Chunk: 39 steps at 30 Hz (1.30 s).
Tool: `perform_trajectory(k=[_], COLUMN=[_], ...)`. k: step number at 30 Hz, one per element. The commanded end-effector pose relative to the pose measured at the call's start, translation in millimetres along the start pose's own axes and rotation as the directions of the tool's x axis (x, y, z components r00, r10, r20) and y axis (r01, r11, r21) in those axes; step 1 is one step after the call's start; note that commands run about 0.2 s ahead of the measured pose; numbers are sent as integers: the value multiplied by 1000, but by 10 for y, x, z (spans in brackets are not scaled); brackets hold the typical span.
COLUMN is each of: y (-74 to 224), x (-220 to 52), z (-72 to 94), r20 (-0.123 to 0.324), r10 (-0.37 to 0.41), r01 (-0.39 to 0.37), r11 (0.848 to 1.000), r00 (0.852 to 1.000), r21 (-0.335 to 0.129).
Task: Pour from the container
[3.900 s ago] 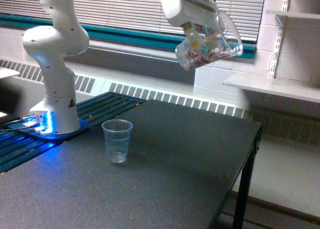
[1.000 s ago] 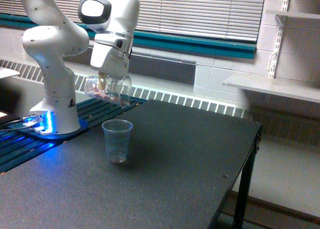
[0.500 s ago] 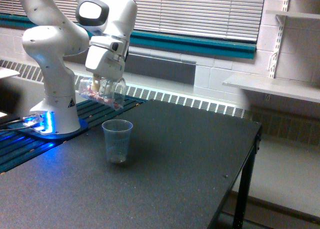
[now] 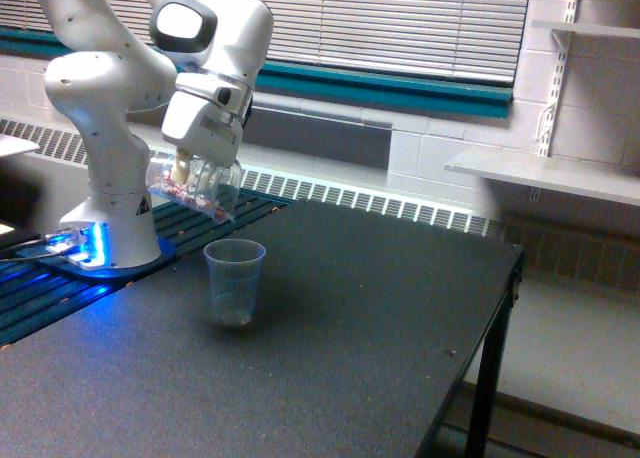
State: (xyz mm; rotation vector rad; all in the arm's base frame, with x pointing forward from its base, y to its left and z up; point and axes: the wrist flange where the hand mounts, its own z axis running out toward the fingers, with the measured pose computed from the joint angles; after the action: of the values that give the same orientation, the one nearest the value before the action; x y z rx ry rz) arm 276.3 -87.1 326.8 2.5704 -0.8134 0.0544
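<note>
You have a plastic cup [image 4: 235,281] standing upright on the dark table [image 4: 340,348], with the arm's base [image 4: 108,213] beyond it to the exterior view's left. Your claw [image 4: 188,173] is clamped on the container [image 4: 195,190], which hangs tilted above the cup, reddish bits inside.

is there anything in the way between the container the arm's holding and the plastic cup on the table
Nothing visible. The gripper holds the container tilted, above and toward the exterior view's left of the cup; only open air lies between them.
</note>
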Motion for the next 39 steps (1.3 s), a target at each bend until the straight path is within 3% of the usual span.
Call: perform_trajectory(k=[1,16,39], y=[-61,-211,-365], x=[-152,-257,-355], z=[156,236,218], r20=[37,52,52], r10=[-17,-62,-103], r01=[19,67,108], r11=[999,993,988], r00=[999,997,993], r21=[-44,-102,-111])
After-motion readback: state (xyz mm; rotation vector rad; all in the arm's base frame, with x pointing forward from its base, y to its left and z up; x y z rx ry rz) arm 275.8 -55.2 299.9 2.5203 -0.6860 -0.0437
